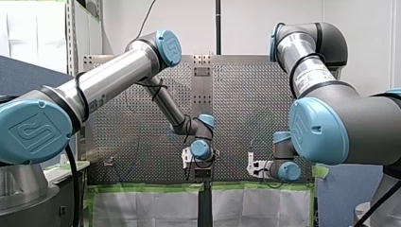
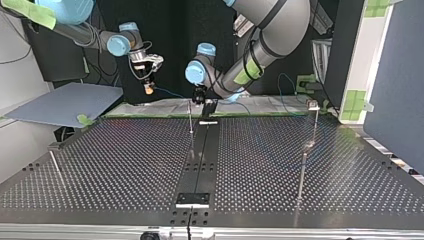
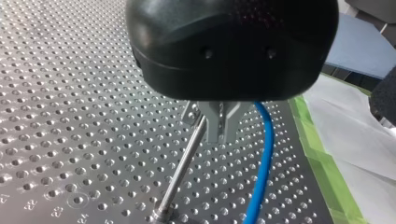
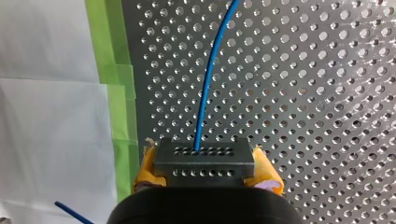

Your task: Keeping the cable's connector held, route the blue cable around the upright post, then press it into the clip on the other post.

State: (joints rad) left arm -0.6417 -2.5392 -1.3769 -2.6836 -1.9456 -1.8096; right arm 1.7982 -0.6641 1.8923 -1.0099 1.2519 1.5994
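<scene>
Right tool (image 4: 206, 164) clamps the connector (image 4: 204, 156); left tool (image 3: 217, 133), grip impossible to tell, hangs with the post (image 3: 183, 169) just beside it, cable (image 3: 264, 158) on its other side.

White wall (image 1: 246, 23) at front view's far end; grey-blue partition (image 2: 395, 75) at top view's right; black backdrop (image 2: 170, 30).
</scene>
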